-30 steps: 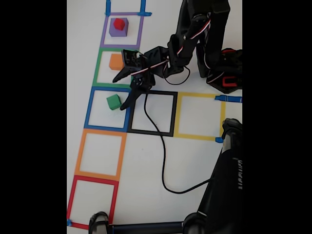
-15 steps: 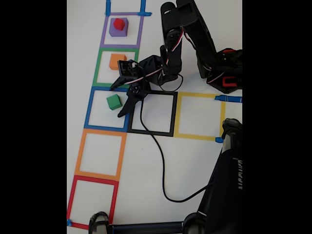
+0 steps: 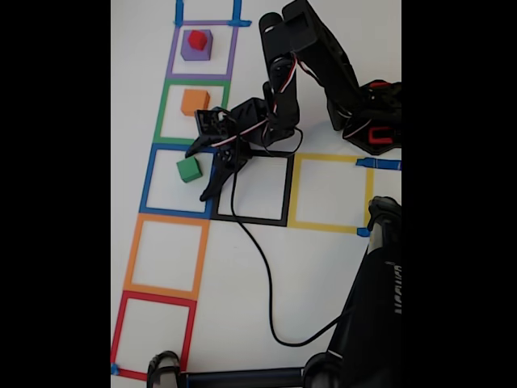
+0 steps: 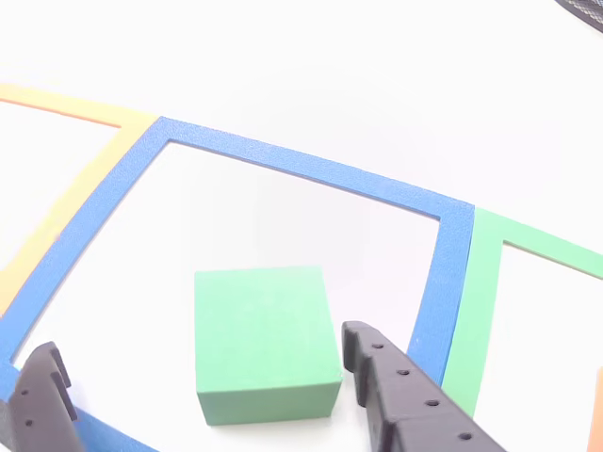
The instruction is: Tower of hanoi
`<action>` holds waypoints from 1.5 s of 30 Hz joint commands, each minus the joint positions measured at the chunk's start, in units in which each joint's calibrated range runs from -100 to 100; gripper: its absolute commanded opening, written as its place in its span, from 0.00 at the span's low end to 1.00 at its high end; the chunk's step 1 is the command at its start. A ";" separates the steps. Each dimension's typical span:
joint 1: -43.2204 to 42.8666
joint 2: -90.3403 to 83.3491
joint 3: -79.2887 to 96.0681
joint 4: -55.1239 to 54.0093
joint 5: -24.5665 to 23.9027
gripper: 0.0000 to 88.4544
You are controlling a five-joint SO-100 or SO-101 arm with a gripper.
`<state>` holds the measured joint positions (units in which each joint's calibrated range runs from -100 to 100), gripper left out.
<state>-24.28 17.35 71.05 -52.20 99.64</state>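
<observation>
In the fixed view the black arm reaches from its base at the right toward the left column of taped squares, and its gripper [image 3: 203, 171] hangs with its jaws spread wide and the green cube [image 3: 189, 169] between them. That matte, sharp-edged cube sits inside the blue tape square [image 3: 148, 179]. In the other view the green cube [image 4: 265, 344] lies between the two dark, ridged plastic fingers [image 4: 407, 405], apart from both.

Farther along the column, the orange cube [image 3: 194, 101] rests inside the green tape square [image 3: 162, 113]. Beyond it the small red cube [image 3: 197, 39] sits on top of the larger purple cube [image 3: 195, 52], within the purple tape square [image 3: 232, 50]. A thin black cable [image 3: 262, 259] trails from the arm across the smooth white table [image 3: 242, 275], crossing the black tape square [image 3: 287, 190].
</observation>
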 commanded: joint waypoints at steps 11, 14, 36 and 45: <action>-0.74 -0.19 -1.78 -0.11 0.36 0.23; -0.74 -0.19 -1.59 0.13 0.36 0.20; -1.51 -5.04 1.31 0.05 0.36 0.07; -2.47 -26.35 3.59 19.48 0.36 0.03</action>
<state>-26.27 3.67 74.41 -42.77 99.64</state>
